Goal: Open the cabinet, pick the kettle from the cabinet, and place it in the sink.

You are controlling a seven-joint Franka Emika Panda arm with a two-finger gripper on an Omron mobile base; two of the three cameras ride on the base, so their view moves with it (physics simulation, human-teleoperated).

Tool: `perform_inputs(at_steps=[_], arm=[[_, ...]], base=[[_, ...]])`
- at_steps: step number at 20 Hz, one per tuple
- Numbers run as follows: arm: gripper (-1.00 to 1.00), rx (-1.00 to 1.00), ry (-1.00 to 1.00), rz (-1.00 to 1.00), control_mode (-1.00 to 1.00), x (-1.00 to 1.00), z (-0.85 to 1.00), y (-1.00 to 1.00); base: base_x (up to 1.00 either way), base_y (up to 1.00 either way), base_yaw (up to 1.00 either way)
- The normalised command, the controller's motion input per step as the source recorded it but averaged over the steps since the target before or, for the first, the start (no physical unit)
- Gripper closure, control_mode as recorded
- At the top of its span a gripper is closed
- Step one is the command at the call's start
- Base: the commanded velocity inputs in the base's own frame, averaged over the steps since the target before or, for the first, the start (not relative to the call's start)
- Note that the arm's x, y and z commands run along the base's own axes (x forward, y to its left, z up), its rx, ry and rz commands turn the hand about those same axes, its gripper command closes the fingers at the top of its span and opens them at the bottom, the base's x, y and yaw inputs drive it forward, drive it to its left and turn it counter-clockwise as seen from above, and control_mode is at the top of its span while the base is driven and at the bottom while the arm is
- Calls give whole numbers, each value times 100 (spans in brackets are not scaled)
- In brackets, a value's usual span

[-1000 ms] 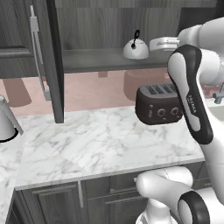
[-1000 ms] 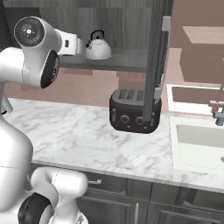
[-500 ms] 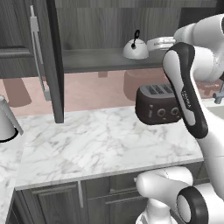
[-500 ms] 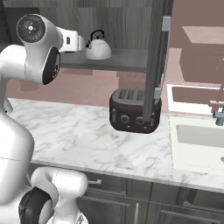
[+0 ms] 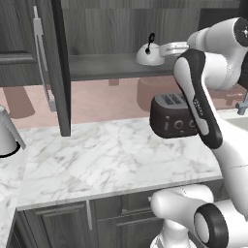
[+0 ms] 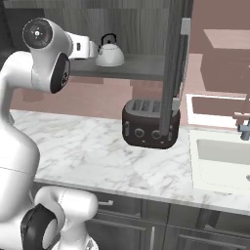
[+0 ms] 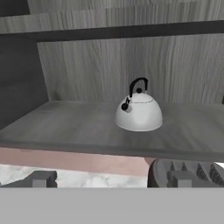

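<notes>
Kettle standing upright on the bottom shelf of the cabinet, black loop handle up, spout knob turned toward the camera's left in the hand view. Nothing touching it. Cabinet doors swung wide, one door with its silver bar handle to the kettle's left in the left base view, the other door edge-on to the kettle's right in the right base view.

Gripper level with the kettle and still well short of it, out in front of the open cabinet. Fingers spread as wide as they go, holding nothing and pressing on nothing. Fingertips themselves hard to make out in the base views, but still a good way in front of the kettle; in the left base view the white hand only seems to end right next to the kettle's body.

Below the kettle, on the marble counter, a dark toaster, its top also seen under the shelf edge in the hand view. Sink well to the right of the kettle and lower, sunk in the counter beyond the toaster. A conical silver vessel far to the kettle's left at the counter's end.
</notes>
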Motion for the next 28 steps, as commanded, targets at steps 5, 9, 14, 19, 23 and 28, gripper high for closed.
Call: perform_inputs(at_steps=[5, 9, 14, 19, 23, 28], arm=[[-100, 0, 0, -8, -100, 31, 0, 2], [-100, 0, -3, -9, -100, 31, 0, 4], [-100, -1, -2, -8, -100, 30, 0, 6], [-100, 0, 0, -9, -100, 29, 0, 2], [-100, 0, 0, -8, -100, 31, -2, 0], [-100, 0, 0, -6, -100, 30, 0, 0]], base=[[0, 0, 0], [0, 0, 0], [0, 0, 0], [0, 0, 0], [0, 0, 0], [0, 0, 0]])
